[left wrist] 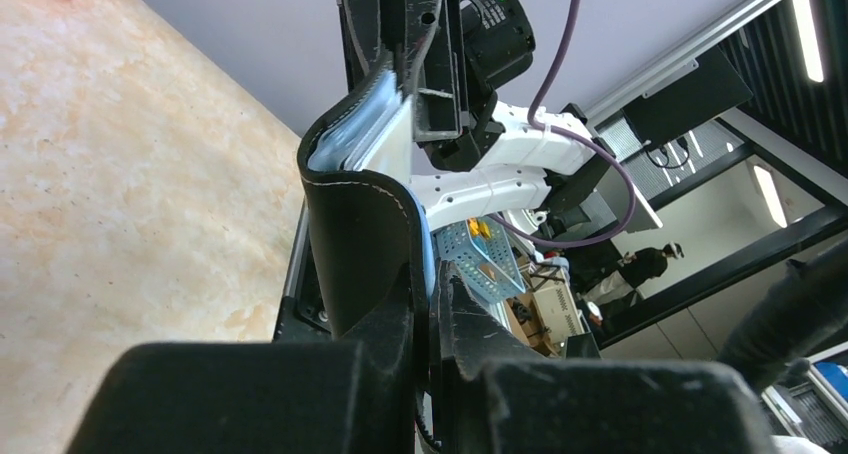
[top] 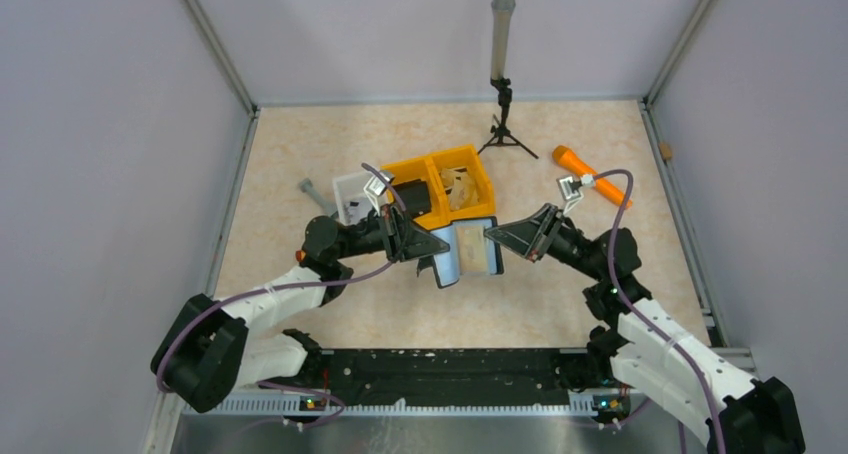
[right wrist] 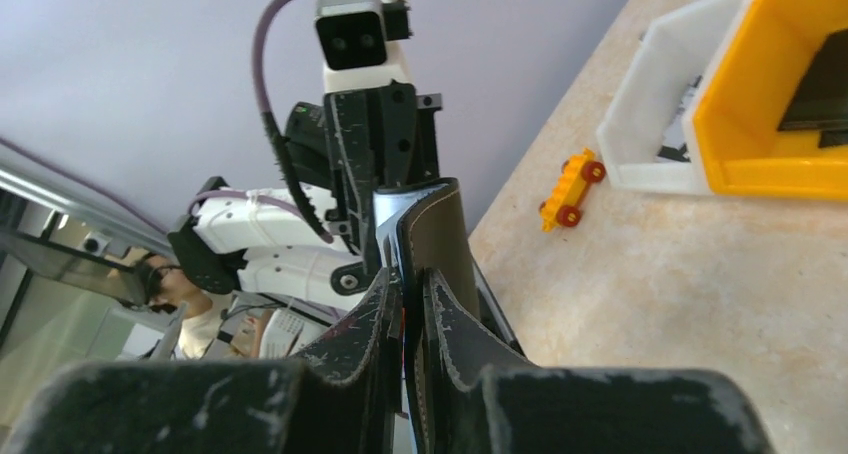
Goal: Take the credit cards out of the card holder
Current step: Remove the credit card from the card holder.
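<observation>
From where I stand, the job looks barely begun. The card holder (top: 470,264) hangs in the air over the middle of the bench, folded open with its pale lining turned up, stretched between the two arms. The left pincer (top: 440,246) is pressed together on the black outer flap. The right pincer (top: 492,235) is squeezed nearly closed on the opposite edge, though I cannot tell whether it has only the flap or a card's edge as well. I see no credit cards lying loose on the bench, so I judge that all of them have yet to come out.

Room is tight on the far side. The yellow bins (top: 446,158) and a white bin (top: 350,182) sit just beyond the holder, near the left arm's wrist. Toward the near edge and the right edge the bench is bare stone pattern, so a card could be drawn out that way. An orange tool (top: 585,169) lies well apart, towards the far right corner.
</observation>
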Motion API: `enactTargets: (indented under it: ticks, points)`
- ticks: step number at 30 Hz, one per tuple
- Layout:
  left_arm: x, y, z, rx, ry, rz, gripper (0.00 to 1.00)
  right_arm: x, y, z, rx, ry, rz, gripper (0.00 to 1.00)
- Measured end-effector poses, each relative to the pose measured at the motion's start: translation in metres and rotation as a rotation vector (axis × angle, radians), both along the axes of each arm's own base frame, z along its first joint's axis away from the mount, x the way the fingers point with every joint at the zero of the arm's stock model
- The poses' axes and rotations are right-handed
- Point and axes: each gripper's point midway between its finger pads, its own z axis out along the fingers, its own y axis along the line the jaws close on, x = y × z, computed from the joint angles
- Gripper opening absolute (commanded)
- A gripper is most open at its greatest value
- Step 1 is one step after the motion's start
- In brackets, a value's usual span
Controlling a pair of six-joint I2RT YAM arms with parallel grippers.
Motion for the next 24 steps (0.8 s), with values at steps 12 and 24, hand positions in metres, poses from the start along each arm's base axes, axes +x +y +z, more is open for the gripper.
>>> enactTargets:
  ticks: [12,24]
  points:
    - [-0.001,0.0,0.007,-0.02,-0.026,-0.002,0.0,-0.01,0.003,0.016,0.091,-0.009,0.054,0.0]
    - [-0.003,0.0,0.009,-0.034,-0.033,-0.019,0.0,-0.014,0.007,0.018,0.098,-0.004,0.071,0.0]
